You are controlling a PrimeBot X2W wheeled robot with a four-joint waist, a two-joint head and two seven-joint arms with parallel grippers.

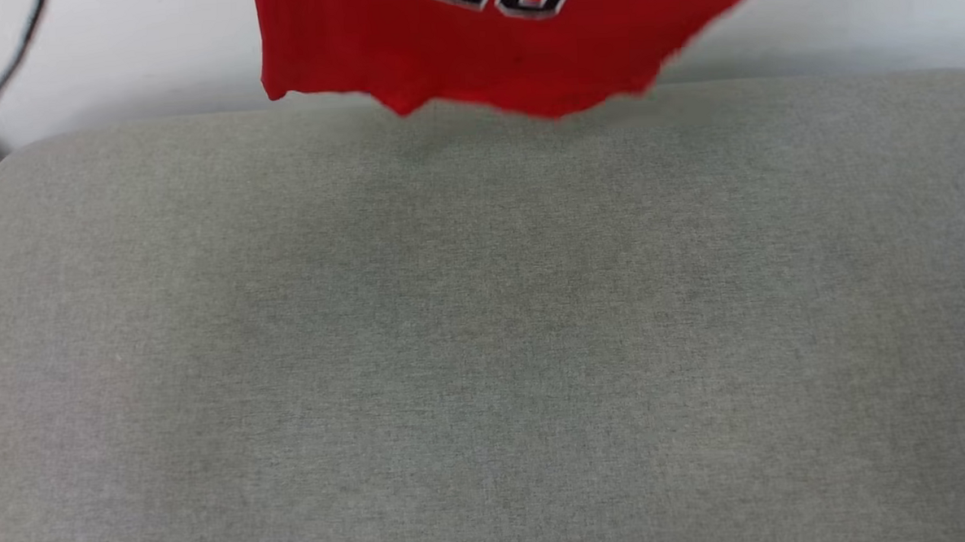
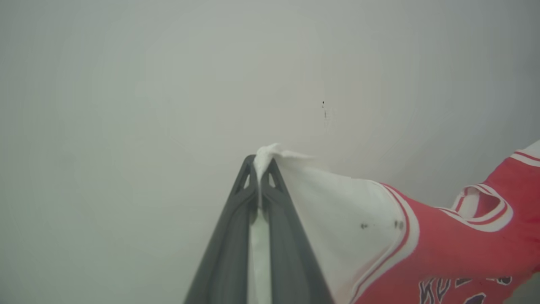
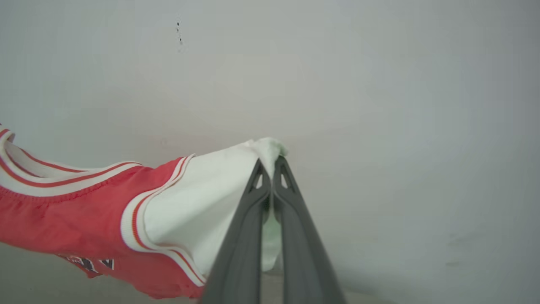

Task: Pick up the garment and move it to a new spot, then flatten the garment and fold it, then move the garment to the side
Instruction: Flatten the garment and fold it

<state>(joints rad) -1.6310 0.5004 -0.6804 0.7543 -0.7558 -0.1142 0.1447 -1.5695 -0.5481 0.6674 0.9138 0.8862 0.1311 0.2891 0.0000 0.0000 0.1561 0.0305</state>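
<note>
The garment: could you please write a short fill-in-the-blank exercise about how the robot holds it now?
1. The left gripper is shut on a ____ sleeve of the garment.
2. The right gripper is shut on the other ____.
3. The garment's body is ____ with dark print.
4. In the head view its hem shows at the far edge of a ____ padded surface.

Missing words: white; sleeve; red; grey.

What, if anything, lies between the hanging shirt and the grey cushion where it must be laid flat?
Nothing visible. The shirt hangs from the left gripper and right gripper, jaws shut on its white sleeves, and the cushion under its hem is bare.
</note>
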